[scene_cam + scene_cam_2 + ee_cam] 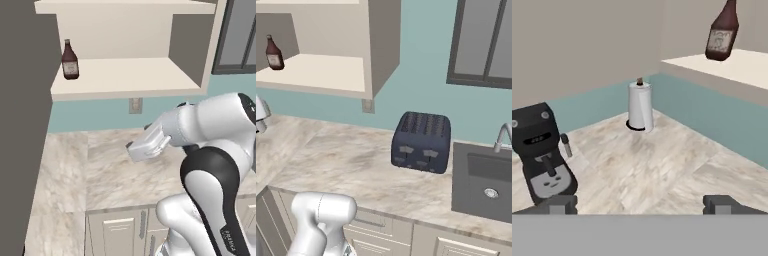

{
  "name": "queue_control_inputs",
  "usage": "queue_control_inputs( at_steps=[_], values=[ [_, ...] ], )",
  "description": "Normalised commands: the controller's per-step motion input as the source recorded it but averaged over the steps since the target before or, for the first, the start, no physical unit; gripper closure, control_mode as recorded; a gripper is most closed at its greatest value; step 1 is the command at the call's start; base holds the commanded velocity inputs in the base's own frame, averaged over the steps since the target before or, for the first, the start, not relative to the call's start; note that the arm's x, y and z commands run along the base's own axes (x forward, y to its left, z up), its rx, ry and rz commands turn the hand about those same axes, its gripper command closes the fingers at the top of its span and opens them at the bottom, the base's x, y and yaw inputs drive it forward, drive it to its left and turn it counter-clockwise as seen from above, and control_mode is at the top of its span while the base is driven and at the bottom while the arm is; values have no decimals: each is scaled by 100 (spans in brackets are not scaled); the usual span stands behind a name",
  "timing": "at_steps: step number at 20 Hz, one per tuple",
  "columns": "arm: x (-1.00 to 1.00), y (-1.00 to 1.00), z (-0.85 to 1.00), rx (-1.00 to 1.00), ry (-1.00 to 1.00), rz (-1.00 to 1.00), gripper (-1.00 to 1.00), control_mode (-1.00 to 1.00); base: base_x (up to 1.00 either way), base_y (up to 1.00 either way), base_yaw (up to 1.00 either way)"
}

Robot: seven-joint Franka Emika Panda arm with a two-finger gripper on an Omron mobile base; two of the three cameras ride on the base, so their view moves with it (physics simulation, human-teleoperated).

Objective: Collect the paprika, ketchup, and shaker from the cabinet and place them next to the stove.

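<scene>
The ketchup [70, 61] stands upright on the cabinet [130, 80] shelf, at its left end, away from the back wall, with its pale label facing out; the rest of that shelf looks bare, and no paprika jar or shaker can be made out on it in either base view; whether those two already sit by the stove cannot be told, since no cooktop appears in these pictures. The gripper [642, 205] hangs over the marble counter [115, 170], well below the shelf and to its right, with its two fingertips [559, 204] spread as wide as they go and nothing between them; in the hand view the ketchup shows high and to the right, well apart from the tips, so no reach for it has landed yet. Also on the counter are a paper towel roll [640, 106] by the teal wall, a black coffee machine [542, 152] nearer on the left of the hand view, and, off to the right of the cabinet, a dark toaster [421, 141] and a sink [483, 182] with its tap. As a judgement, the bottle is at least one item left to collect; the arm would need to rise to shelf height, close on the bottle's body, carry it down and set it beside the stove.
</scene>
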Motion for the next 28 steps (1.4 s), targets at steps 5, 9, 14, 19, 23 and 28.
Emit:
queue_control_inputs(
  at_steps=[5,9,14,19,23,28],
  values=[
    [30,0,32,1,-15,0,-100,-100,0,0,0],
    [30,-3,26,4,-17,0,-100,-100,0,0,0],
    [24,-19,16,7,-18,3,-100,-100,0,0,0],
    [18,-24,13,9,-18,3,-100,-100,0,0,0],
    [14,-14,22,5,-15,0,-100,-100,0,0,0],
    [12,-3,27,1,-12,2,-100,-100,0,0,0]
  ],
)
